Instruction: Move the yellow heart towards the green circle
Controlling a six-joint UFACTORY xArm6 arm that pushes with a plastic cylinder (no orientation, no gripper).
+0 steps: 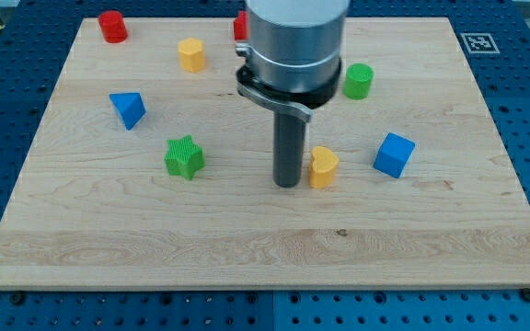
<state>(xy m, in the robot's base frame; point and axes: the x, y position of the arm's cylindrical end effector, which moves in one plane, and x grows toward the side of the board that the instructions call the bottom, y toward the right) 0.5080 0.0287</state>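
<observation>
The yellow heart lies near the middle of the wooden board. The green circle stands above it and a little to the view's right, partly beside the arm's grey body. My tip rests on the board just left of the yellow heart, touching or almost touching its left side. The rod runs up from there into the arm's body at the view's top.
A blue cube sits right of the heart. A green star and a blue triangle lie to the left. A yellow hexagon, a red cylinder and a partly hidden red block sit near the top edge.
</observation>
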